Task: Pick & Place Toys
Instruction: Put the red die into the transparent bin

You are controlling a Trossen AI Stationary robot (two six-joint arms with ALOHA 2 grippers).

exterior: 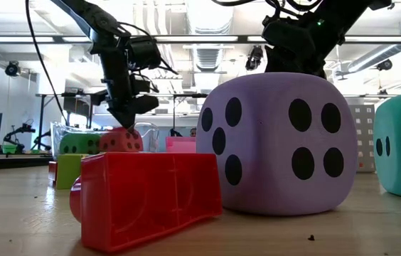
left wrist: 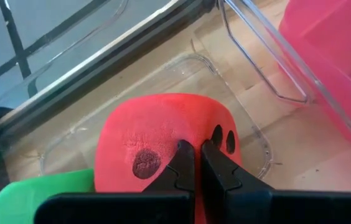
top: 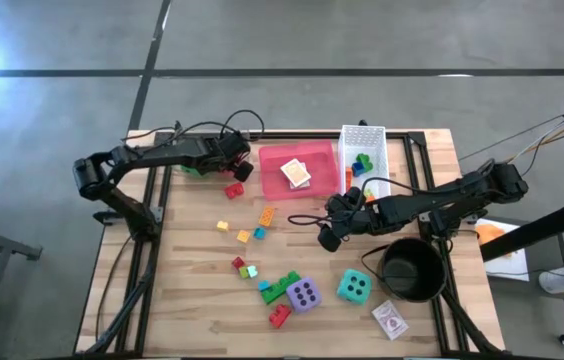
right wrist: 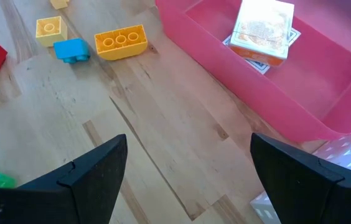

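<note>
Left wrist view: the red die (left wrist: 163, 143) is pinched by the left gripper (left wrist: 194, 155) above a clear tub (left wrist: 250, 93).

Only a small fold of the soft red die is caught between the shut fingers, so it could slip out and be dropped outside the clear tub, next to the green die (left wrist: 35, 199). In the high view, the right gripper (top: 334, 222) is held wide open with nothing in it, over bare wood beside the pink tray (top: 274, 172), where a card pack (top: 296, 174) lies. The tray could be bumped if that arm is swung. The purple die (top: 304, 294) and teal die (top: 354, 286) are waiting near the table's front. Small bricks like the orange brick (right wrist: 121, 41) could be knocked away.
</note>
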